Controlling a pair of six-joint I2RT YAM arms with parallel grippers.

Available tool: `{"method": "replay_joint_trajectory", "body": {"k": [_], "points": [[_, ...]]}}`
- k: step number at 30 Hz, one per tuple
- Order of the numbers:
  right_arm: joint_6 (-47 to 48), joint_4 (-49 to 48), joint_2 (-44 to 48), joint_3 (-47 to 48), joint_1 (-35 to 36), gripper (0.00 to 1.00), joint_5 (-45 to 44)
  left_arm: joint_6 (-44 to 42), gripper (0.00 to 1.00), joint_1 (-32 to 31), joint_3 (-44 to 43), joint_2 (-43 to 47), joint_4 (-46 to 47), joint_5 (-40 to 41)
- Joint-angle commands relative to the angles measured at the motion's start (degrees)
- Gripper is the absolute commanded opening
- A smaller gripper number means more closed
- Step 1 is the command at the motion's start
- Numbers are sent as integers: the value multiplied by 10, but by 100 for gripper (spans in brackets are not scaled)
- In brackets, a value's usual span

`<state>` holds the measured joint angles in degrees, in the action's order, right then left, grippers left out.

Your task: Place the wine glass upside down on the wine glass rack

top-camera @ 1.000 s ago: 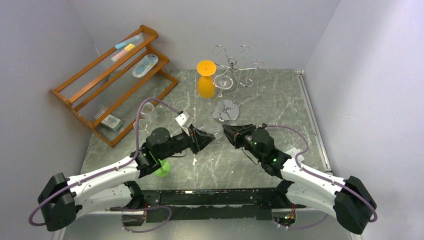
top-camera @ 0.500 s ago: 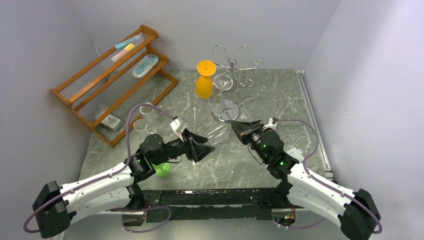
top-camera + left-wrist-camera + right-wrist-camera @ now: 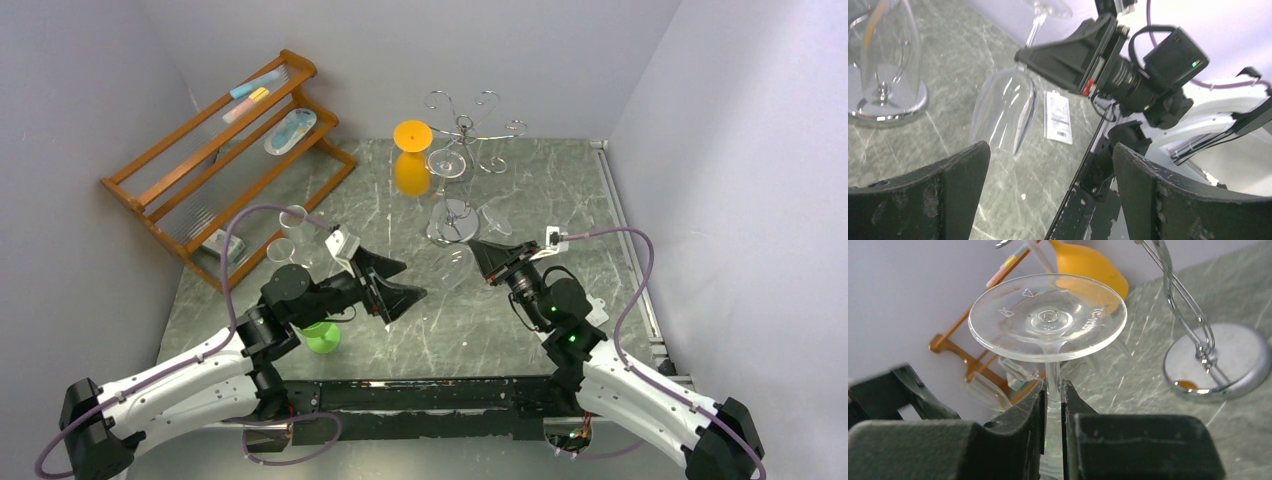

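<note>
My right gripper (image 3: 1051,386) is shut on the stem of a clear wine glass (image 3: 1048,315), whose round foot points up toward the wrist camera. From above, the right gripper (image 3: 487,256) holds the wine glass (image 3: 455,268) tilted, bowl toward the left arm and foot toward the rack. The wine glass rack (image 3: 465,125), silver wire on a round chrome base, stands just beyond; an orange glass (image 3: 410,170) and a clear glass (image 3: 447,165) hang on it upside down. My left gripper (image 3: 404,282) is open and empty, just left of the bowl (image 3: 1005,112).
An orange-brown wooden shelf (image 3: 230,150) leans at the back left. Two clear cups (image 3: 292,220) stand beside it. A green object (image 3: 322,337) sits under the left arm. A white label (image 3: 1057,117) lies on the marbled table (image 3: 560,190). The rack's base (image 3: 1218,360) is close on my right.
The left gripper opened, let go of the wine glass and drew back to the left. The right gripper, shut on the stem, carried the glass a little right and toward the rack.
</note>
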<state>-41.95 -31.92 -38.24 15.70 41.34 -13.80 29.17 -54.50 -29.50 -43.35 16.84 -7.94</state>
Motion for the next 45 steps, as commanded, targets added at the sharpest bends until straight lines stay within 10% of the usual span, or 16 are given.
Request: {"method": "replay_joint_trajectory", "body": {"k": [1,27,45], "points": [[196,-50,19,16,-4,0,74,-9,96,-3,-68,-16,-27,-4],[242,-26,-107,162,-256,0,172,22,95,-2,-196,-101,-139,60],[285,-25,-307,296,-362,0,543,7,94,-2,-211,-101,-167,79]]}}
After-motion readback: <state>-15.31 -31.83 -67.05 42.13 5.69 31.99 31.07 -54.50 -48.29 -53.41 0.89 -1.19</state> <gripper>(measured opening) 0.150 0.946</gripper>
